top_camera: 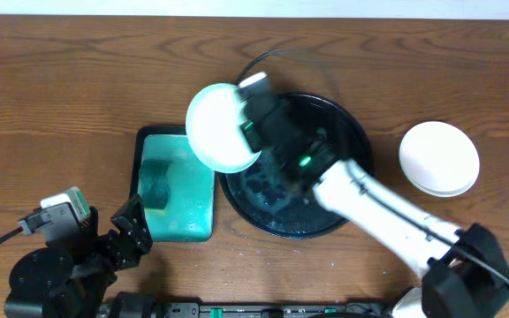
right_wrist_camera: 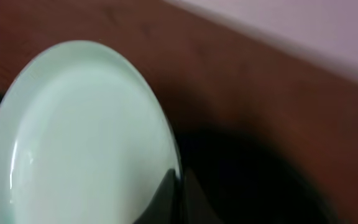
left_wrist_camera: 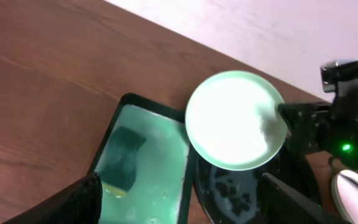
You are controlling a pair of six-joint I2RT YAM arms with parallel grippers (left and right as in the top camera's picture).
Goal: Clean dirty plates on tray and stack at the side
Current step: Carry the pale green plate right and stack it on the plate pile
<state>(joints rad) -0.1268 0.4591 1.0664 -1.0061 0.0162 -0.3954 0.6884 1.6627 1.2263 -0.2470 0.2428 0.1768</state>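
Observation:
My right gripper is shut on the rim of a pale mint-green plate and holds it in the air, tilted, over the gap between the teal basin and the black tray. The plate's face looks clean in the left wrist view and fills the left of the right wrist view, where the shut fingers pinch its edge. The tray shows teal smears and no plates. A white plate lies right of the tray on what looks like another plate. My left gripper is open and empty at the basin's near-left corner.
The teal rectangular basin holds soapy water and a dark green sponge, also in the left wrist view. The basin sits against the tray's left side. A cable arcs behind the tray.

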